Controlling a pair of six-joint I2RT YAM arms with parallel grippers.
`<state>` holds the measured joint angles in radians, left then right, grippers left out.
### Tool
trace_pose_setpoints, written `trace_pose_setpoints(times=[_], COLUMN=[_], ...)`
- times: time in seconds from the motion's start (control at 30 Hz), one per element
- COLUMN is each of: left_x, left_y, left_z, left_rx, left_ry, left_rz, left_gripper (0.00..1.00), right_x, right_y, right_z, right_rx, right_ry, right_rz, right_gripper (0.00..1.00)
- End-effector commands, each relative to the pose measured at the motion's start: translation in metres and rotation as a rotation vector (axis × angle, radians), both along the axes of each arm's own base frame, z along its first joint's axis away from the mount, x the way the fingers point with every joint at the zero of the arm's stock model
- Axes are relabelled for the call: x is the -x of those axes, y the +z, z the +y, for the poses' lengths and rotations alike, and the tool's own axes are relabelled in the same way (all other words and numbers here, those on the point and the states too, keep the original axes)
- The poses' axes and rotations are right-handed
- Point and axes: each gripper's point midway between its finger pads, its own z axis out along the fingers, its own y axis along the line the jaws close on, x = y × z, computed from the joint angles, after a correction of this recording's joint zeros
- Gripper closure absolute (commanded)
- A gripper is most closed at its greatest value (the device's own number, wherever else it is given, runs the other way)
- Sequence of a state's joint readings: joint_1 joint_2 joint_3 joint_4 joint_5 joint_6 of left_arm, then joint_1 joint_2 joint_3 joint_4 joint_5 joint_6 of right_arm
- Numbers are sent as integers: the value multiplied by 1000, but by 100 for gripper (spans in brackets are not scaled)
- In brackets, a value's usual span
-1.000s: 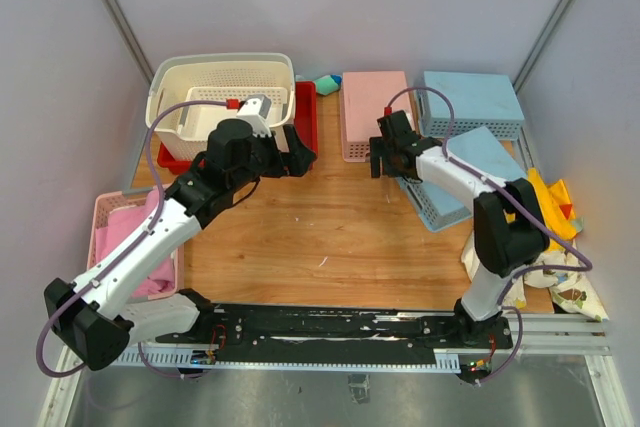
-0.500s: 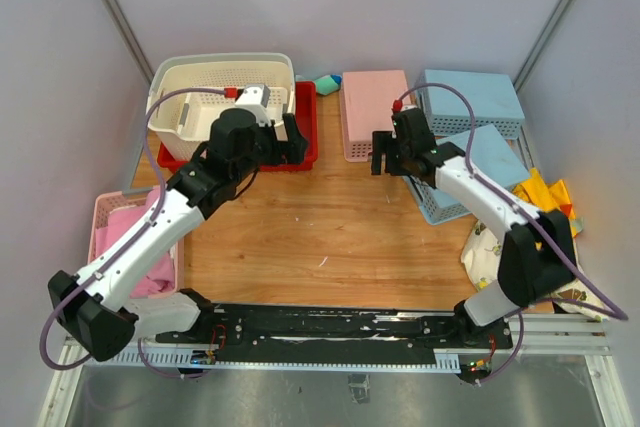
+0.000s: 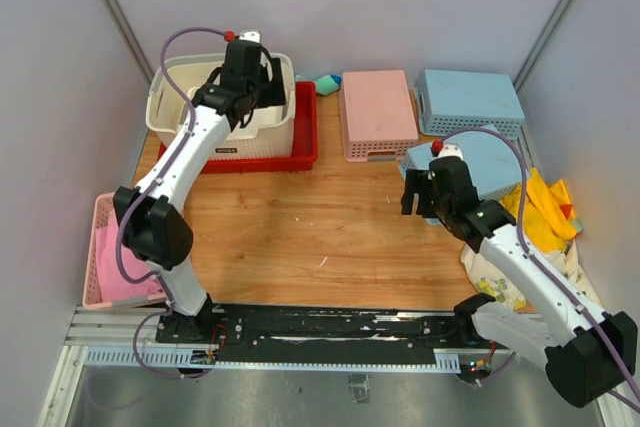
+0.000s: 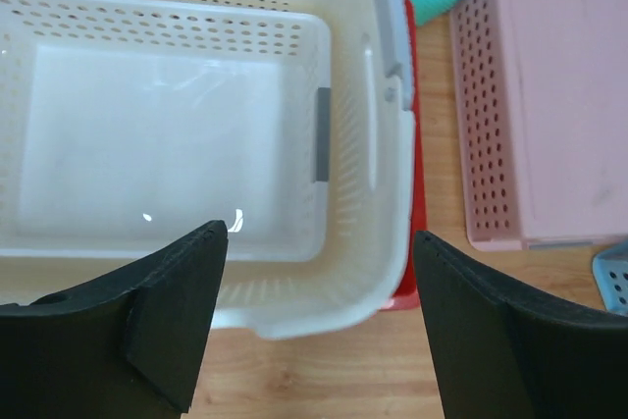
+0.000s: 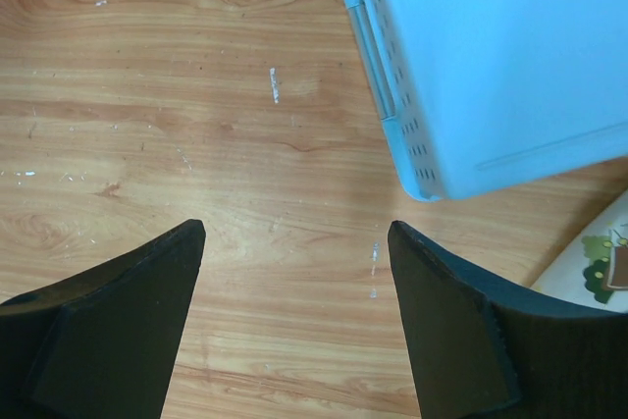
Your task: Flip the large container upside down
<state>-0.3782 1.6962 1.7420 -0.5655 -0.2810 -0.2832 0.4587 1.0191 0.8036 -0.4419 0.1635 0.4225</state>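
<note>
The large container (image 3: 215, 112), a deep cream perforated basket, stands upright on a red tray (image 3: 305, 132) at the back left. A smaller white basket (image 4: 167, 134) lies nested inside it. My left gripper (image 3: 258, 87) hovers over its right end. In the left wrist view the open left gripper (image 4: 319, 233) has one jaw on each side of the near right corner of the large container (image 4: 378, 193), touching nothing. My right gripper (image 3: 418, 197) stands open above bare wood right of centre, and the right wrist view shows the right gripper (image 5: 294, 228) with nothing in it.
A pink upturned basket (image 3: 378, 112) sits right of the red tray, with a teal object (image 3: 327, 85) by its back left corner. Two blue baskets (image 3: 468, 102) (image 3: 475, 162) stand at the back right, beside yellow cloth (image 3: 545, 207). A pink basket holding cloth (image 3: 105, 247) lies at the left edge.
My left arm has swung back from in front of the red tray to above the large container. My right arm has drawn back from the pink basket toward the near side.
</note>
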Motion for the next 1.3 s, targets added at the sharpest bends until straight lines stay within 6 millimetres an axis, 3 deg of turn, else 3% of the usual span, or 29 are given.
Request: trace_pose_setpoints(times=[0.0,0.1,0.4,0.5,0.73,1.1,1.2,1.27], left_x=[-23,-34,-68,-73,-72,-67,-64,-65], left_y=[-20,-35,-90,-109,-165,-225,-226,-217], left_z=[27,33,-11,-22,-23,-8,-12,-11], left_rx=[38,55,131,147,116,85,114,114], left_ry=[-2,-40,-260,-318,-358,-252,-261,-256], left_rz=[85,102,180,218,319,395,392,368], left_gripper=[22,22,12,11,11,27,32,42], right_x=[10,15,28,32,35,30,27,26], right_y=[3,2,1,-1,0,-6,-7,-7], right_z=[-22,-30,-30,-29,-28,-18,-14,-13], right_rx=[57,87,81,75,67,39,29,29], right_ry=[-61,-70,-51,-41,-41,-22,-21,-18], right_rz=[-26,-24,23,42,55,77,85,91], right_gripper=[23,22,22,22,22,23,23,23])
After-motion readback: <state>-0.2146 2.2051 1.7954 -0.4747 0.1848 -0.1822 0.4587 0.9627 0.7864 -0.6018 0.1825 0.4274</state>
